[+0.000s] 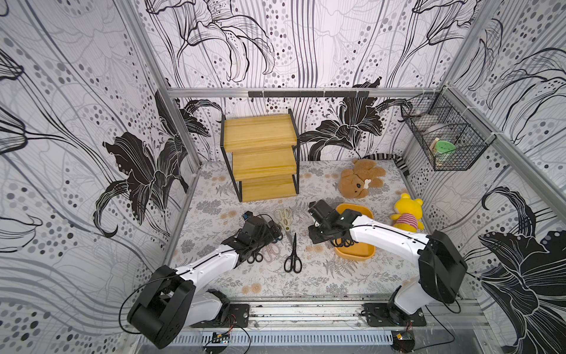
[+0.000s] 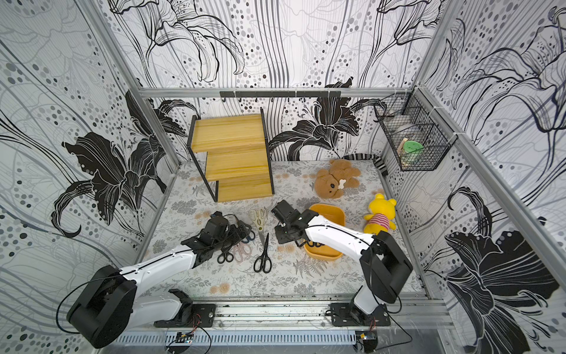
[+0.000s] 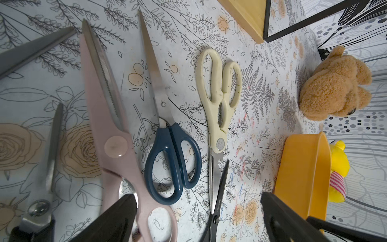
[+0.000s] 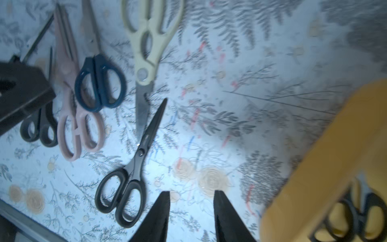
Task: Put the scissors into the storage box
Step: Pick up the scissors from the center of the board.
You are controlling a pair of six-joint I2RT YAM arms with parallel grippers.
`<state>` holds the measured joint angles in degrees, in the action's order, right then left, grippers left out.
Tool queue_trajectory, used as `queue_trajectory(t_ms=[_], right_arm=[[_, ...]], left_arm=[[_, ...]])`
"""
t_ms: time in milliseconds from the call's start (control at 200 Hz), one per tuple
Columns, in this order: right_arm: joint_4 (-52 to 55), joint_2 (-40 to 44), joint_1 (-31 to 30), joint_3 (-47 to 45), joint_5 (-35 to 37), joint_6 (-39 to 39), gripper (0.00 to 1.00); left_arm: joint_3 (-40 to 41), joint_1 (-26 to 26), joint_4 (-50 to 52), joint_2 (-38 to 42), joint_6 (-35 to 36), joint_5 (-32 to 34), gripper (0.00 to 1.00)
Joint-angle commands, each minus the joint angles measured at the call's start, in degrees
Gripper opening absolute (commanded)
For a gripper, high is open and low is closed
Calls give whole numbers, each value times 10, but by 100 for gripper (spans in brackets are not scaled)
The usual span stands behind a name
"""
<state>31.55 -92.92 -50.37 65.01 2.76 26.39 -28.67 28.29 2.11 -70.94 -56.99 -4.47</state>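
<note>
Right claw [image 4: 191,193]: jaws apart with nothing between them; it hangs over the mat [image 4: 230,130], just beside the storage box [image 4: 326,159]
Left claw [image 3: 196,196]: jaws spread wide above the crowded scissors; closed on nothing; the pale pink pair's handle lies below, between my fingers
Already stored: one black-handled pair [image 4: 356,218] lies inside the box; only its loops show from my right wrist
Nearest loose pair: the long black pair [image 1: 293,260] lies flat and alone on the mat between the cluster and the box; its tip sits just beside the blade of the cream kitchen shears [image 1: 284,218]; I cannot tell whether they touch
Cluster: the blue-handled pair [image 3: 171,159], the pale pink pair [image 3: 111,117] and a small black pair [image 1: 255,256] crowd together under my left arm; more blades show at the edge of my left wrist view
Feel, as I judge it: stiff steel that will not give; light for the small pairs, heavier for the shears; smooth tapering blades likely to slip from my pads; plastic handles thicker and kinder to a pinch
Where to hold: across the neck by the pivot, jaws squeezing the narrow width; near the balance point, so the tip should not swing down; a hold on the loops would let it droop
Caution: each pair lies flat on the mat, so my fingertips must come right down to it; in the cluster, lifting one may drag a neighbour
</note>
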Motion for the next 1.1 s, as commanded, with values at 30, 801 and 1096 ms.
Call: queue_trajectory(t_ms=[30,801,1096], right_arm=[[-5,-44,-64,-3,-5,33,40],[60,-153,-147,59,38,86,35],[60,-172,-147,62,31,91,32]], left_arm=[[21,-15,-27,20,-23,11,97],[24,-47,0,75,-28,33,97],[38,-47,0,86,-27,38,97]])
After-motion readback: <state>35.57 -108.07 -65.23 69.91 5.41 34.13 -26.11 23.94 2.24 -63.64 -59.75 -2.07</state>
